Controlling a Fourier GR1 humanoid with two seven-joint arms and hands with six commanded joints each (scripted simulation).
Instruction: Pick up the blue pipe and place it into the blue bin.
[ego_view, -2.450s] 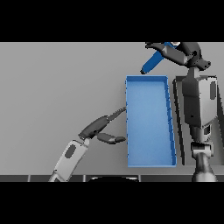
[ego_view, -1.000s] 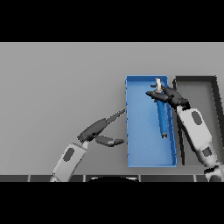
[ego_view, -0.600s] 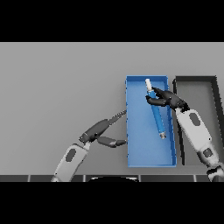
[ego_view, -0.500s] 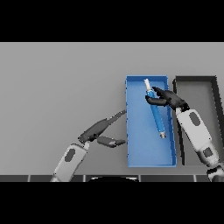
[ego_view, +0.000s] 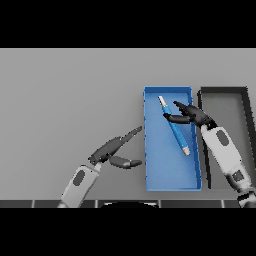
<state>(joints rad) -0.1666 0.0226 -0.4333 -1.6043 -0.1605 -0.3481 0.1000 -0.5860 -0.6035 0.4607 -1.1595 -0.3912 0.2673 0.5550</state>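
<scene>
The blue pipe, with pale ends, lies slantwise on the floor of the blue bin, its far end toward the bin's back wall. My right hand hovers over the bin's right half, open, fingers and thumb spread beside the pipe's upper part; the thumb tip is at or just touching the pipe. Left of the bin my left hand rests over the table, open, its fingers pointing at the bin's left wall.
A dark grey bin stands directly right of the blue one, and my right forearm crosses its left wall. Bare grey table stretches left of and behind both bins.
The right hand carried the pipe from above the far table down into the blue bin, and its fingers have spread off it. The pipe now lies on the bin floor. The left hand stayed put.
</scene>
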